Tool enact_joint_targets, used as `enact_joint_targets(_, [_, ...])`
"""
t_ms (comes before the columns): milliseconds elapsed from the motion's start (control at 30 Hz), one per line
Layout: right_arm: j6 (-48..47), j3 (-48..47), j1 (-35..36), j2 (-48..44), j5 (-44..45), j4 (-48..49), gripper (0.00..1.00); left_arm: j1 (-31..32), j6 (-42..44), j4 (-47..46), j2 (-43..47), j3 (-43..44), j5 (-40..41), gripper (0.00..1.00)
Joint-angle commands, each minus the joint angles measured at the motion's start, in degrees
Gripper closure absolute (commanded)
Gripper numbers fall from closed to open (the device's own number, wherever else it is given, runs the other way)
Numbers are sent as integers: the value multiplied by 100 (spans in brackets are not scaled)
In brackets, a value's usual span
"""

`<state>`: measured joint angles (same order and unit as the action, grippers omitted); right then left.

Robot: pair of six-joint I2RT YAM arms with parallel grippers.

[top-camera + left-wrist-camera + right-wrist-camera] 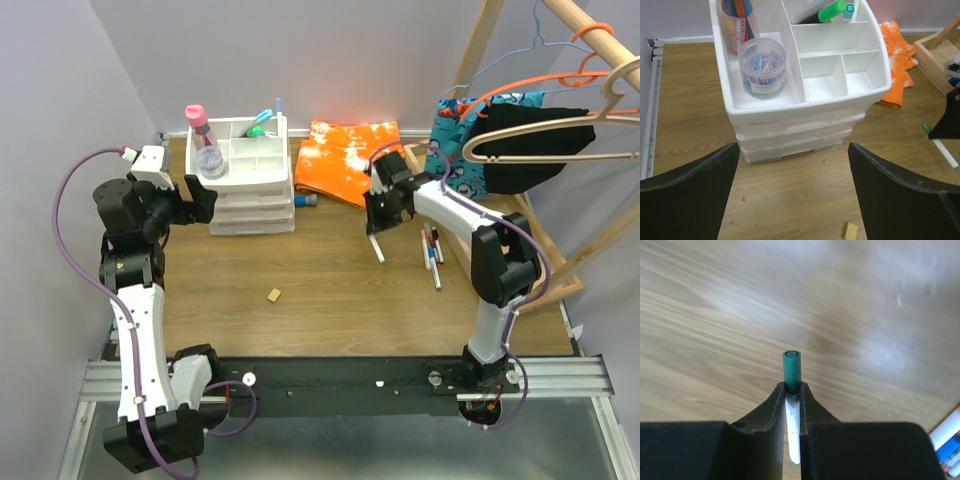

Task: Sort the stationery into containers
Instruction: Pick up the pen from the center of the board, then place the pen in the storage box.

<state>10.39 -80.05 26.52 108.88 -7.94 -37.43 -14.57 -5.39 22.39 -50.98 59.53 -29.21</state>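
Green-capped white pen is clamped in right gripper over table. Left gripper gapes wide, empty, facing drawer unit.

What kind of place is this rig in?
Probably a robot lab cell: plain partitions around a wood-look table, an aluminium mounting rail, staged props like the drawer unit and hanger rack.

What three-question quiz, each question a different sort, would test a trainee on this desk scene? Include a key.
1. True or false: the left gripper stands open.
2. The pen in the right gripper has which cap colour? A red, B green, C yellow.
3. Fill in: the jar of paper clips stands in the drawer unit's top ____.
Key: 1 true; 2 B; 3 tray.
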Motion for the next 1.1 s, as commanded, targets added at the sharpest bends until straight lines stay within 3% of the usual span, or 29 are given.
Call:
enact_joint_targets(0, [-142, -1046, 116, -595, -1024, 157, 90, -20, 55, -60, -35, 199, -23, 1])
enact_joint_targets(200, [-222, -2303, 362, -596, -1253, 718, 91, -11, 73, -156, -140, 296, -14, 1])
enact_joint_targets(433, [-397, -2472, 643, -491, -1306, 3684, 91, -2, 152, -25, -254, 358, 3, 1])
enact_joint_targets(633, [-486, -2576, 995, 1, -788, 5893, 91, 7, 284, 169, -316, 490, 65, 1])
enact_joint_targets(1067, [-767, -4395, 1206, 1723, -471, 6380, 91, -116, 380, 204, -333, 454, 188, 1])
